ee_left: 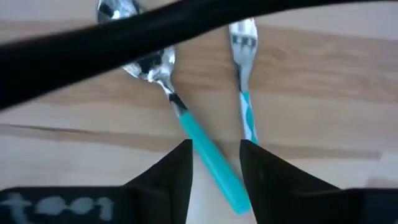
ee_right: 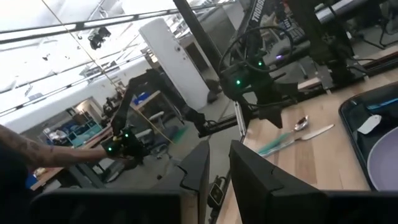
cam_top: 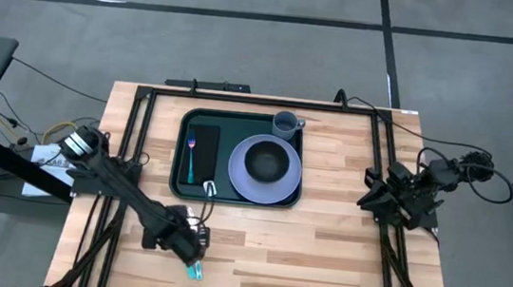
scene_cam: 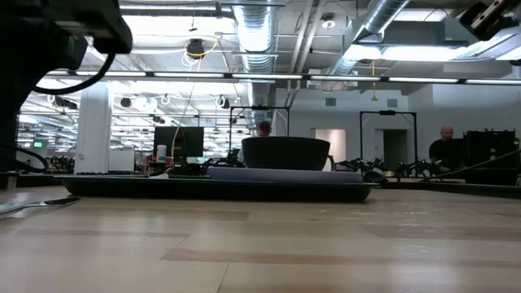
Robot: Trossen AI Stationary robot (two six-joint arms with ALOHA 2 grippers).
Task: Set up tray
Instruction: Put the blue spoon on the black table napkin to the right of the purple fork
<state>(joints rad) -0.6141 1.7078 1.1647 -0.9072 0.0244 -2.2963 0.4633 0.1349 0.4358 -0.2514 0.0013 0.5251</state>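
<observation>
The tray (cam_top: 181, 145) holds one plate (cam_top: 243, 182), one bowl (cam_top: 266, 162), one cup (cam_top: 285, 123). Left gripper (ee_left: 216, 163), fingers parted, straddles one teal spoon (ee_left: 208, 152); right gripper (ee_right: 219, 165) narrow.

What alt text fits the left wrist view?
Left gripper, fingers open, hovers over a teal-handled spoon lying on the wooden table, the handle running between the two dark fingertips. A second utensil with a teal handle, seemingly a knife, lies beside it. A dark cable crosses the upper part of the picture.
</observation>
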